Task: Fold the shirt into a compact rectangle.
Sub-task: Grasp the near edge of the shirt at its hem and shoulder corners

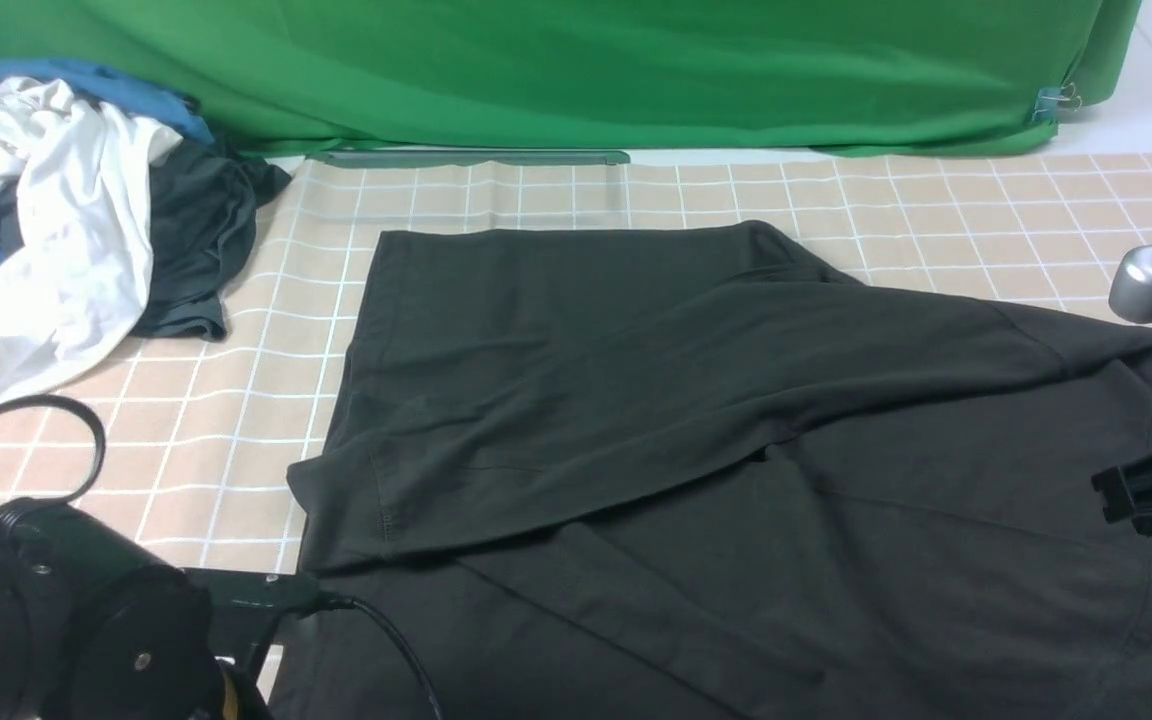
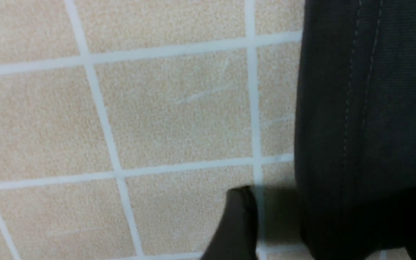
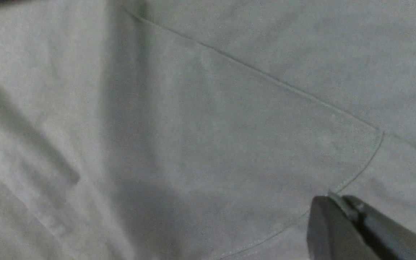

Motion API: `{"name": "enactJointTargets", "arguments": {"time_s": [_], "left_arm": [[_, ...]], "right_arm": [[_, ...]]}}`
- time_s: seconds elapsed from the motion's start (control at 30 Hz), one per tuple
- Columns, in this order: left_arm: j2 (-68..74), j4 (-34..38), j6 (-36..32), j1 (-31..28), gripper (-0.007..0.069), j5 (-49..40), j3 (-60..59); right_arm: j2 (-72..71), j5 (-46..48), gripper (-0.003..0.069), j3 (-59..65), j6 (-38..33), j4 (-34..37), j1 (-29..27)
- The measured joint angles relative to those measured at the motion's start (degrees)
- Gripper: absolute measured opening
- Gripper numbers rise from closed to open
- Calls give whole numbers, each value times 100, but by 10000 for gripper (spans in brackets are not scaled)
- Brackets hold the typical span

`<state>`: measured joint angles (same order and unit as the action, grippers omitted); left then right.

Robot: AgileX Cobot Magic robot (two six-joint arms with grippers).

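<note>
White and blue clothes lie far left. Beside the shirt, left claw stands open; right claw, shut, is over it.

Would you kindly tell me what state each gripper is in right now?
Left gripper: open, holding nothing.
Right gripper: shut, apparently empty, over the shirt.

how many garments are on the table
4: the black shirt spread across the middle; heaped at far left, a white garment, a blue garment and a dark grey garment. More may lie hidden beneath them.
</note>
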<state>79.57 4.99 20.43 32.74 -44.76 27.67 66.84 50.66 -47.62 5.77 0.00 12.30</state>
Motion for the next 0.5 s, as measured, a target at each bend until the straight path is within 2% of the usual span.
{"name": "enactJointTargets", "arguments": {"time_s": [0.13, 0.17, 0.27, 0.4, 0.5], "left_arm": [[0, 91, -344, 0, 276, 31, 0], [0, 119, -517, 0, 176, 37, 8], [-6, 205, -740, 0, 50, -23, 115], [-298, 256, -802, 0, 32, -410, 353], [-781, 2, -670, 0, 32, -739, 503]], "right_arm": [[0, 6, 54, 0, 0, 0, 0], [0, 19, 55, 0, -12, 0, 0], [0, 137, 60, 0, -151, 0, 0], [0, 590, 69, 0, -251, 0, 0], [0, 1145, 84, 5, -275, 125, 0]]}}
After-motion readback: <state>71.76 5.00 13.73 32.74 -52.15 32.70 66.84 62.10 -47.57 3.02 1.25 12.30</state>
